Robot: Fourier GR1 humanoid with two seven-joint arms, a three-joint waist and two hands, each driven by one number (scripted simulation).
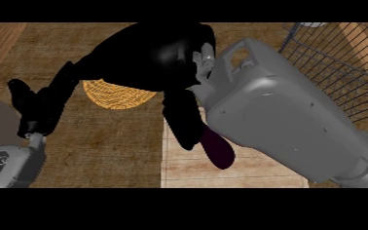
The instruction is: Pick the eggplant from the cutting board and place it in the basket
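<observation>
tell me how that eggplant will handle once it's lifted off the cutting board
The eggplant looks smooth and glossy, so it may slip. Its long rounded shape suggests it could roll if released on the cutting board. It probably stays stiff. The right hand hides its upper end.

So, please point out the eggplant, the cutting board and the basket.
eggplant (218, 152): head view, its dark purple lower end.
cutting board (237, 175): head view, bare pale wood.
basket (115, 96): head view, orange woven wall.

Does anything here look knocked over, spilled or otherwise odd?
Nothing stands out. The eggplant is over the cutting board, under the right hand; the basket looks intact, though partly hidden.
</observation>
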